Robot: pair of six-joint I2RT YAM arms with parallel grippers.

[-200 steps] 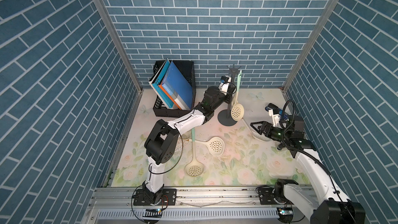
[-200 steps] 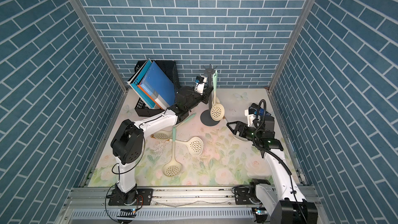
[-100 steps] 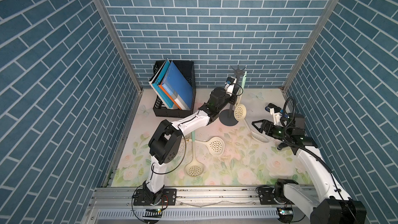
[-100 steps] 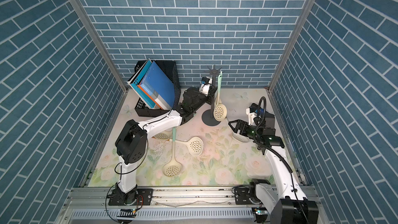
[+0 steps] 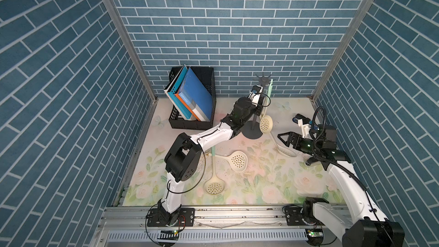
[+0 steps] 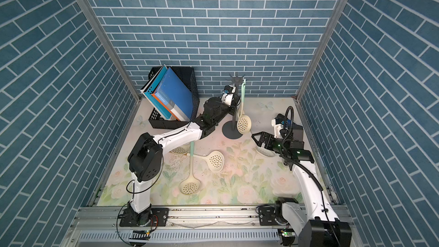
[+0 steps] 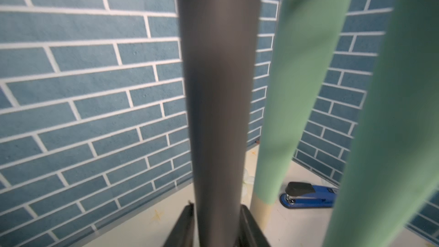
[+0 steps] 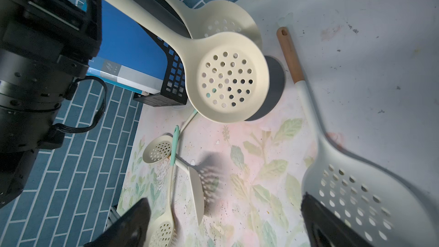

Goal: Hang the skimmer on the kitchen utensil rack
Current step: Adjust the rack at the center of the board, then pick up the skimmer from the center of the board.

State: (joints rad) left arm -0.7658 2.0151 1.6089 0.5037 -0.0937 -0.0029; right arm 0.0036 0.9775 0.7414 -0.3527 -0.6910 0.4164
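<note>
Kitchen utensil rack [image 5: 251, 134]: dark grey metal, matt, smooth pole.
Hanging skimmer [image 8: 231, 79]: cream plastic-looking bowl, smooth, slight sheen; mint green handle, matt.
Wood-handled skimmer [image 8: 313, 115]: pale smooth bowl and neck, bare brown wood grip.
Tabletop [image 5: 261, 186]: floral printed sheet, matt, scuffed and speckled.
File box [image 5: 190, 124]: black mesh, matt.
Stapler [image 7: 308, 197]: glossy blue body, black top.
Walls [image 5: 237, 32]: matt, finely grained brick print.

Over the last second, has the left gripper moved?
Yes. In a top view the left gripper has shifted right, farther from the black file box; the pole of the kitchen utensil rack stands between its jaws.
</note>
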